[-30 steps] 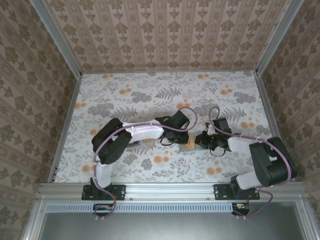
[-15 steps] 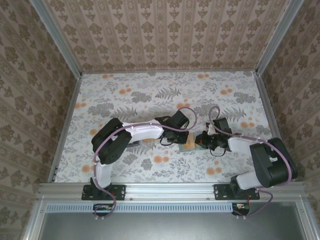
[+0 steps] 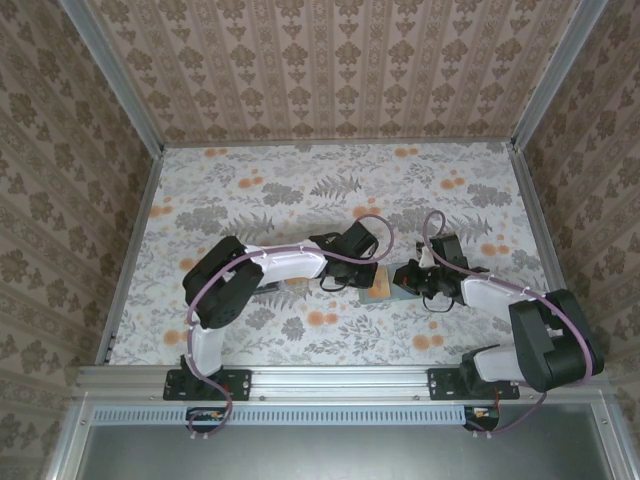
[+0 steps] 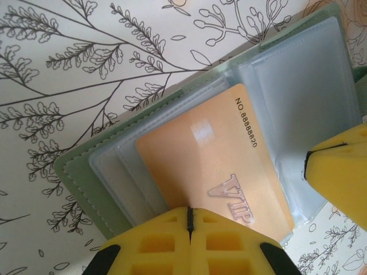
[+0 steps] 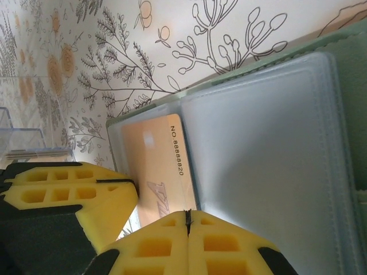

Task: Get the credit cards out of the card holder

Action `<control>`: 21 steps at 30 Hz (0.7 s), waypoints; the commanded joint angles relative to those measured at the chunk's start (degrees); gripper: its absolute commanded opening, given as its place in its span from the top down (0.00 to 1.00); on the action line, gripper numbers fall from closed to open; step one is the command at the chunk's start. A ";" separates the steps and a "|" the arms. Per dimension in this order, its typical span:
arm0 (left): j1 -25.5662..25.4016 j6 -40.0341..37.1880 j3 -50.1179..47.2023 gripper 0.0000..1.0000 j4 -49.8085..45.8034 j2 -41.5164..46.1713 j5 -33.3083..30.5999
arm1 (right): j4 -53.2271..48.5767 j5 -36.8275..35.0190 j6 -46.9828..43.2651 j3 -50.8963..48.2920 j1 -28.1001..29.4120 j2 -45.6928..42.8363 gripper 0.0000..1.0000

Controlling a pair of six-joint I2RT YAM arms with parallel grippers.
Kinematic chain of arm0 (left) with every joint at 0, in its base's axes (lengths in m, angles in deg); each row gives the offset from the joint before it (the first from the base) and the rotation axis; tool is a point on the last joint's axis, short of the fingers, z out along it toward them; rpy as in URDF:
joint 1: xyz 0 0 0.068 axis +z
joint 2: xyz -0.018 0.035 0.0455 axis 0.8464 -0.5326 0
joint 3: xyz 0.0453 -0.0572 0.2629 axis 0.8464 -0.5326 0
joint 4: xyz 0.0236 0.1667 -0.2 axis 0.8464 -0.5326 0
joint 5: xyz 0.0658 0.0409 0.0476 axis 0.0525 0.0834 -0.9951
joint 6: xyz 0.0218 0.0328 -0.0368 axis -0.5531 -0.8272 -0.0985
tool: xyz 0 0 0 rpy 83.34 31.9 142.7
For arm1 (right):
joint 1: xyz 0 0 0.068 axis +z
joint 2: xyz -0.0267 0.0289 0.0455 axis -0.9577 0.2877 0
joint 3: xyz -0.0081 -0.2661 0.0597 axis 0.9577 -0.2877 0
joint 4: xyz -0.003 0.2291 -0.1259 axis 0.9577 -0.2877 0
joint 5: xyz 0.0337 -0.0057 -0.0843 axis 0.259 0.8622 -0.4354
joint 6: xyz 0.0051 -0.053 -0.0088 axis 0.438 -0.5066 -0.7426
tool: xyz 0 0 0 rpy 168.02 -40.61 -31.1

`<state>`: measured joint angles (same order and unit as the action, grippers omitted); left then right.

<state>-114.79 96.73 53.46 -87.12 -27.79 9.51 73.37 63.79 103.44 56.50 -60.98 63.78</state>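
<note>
The card holder lies open on the flowered table, green outside with clear pockets. One tan-orange credit card marked VIP sticks partly out of a pocket. My left gripper is shut on that card's near edge. From the right wrist view the same card shows beside the left gripper. My right gripper is shut on the card holder's pocket edge next to the card. From above, the left gripper and right gripper meet over the card holder.
A clear plastic case stands on the table just left of the left gripper. Patterned walls and metal rails close in the table on three sides. Open tabletop lies beyond the grippers.
The left gripper's jaws have closed on the tan-orange card. The right arm has shifted slightly to the right, still gripping the card holder.
</note>
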 commanded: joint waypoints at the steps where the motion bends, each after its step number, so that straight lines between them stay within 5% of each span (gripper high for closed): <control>1: 0.02 -0.64 -2.34 1.00 -2.49 0.17 -0.28 | 0.78 1.57 -1.36 0.38 0.96 0.51 0.96; 4: -0.07 -0.88 -1.95 0.98 -2.65 1.56 -0.21 | 0.34 0.82 -1.70 1.06 1.54 1.01 0.93; 7: -0.26 -0.90 -1.41 0.83 -3.29 2.95 -0.44 | 0.03 0.22 -1.88 1.38 1.78 1.65 0.89; 13: -1.03 -0.17 -1.98 0.80 -3.66 5.75 -1.25 | -0.39 -1.37 -2.44 0.68 2.52 1.61 0.80; 21: -1.85 1.38 -4.16 0.86 -1.74 4.70 -1.14 | 0.03 -1.60 -2.57 1.79 4.10 2.34 0.80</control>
<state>-116.30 97.24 49.96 -89.11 -23.11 8.92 73.37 63.15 101.97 56.83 -57.40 65.24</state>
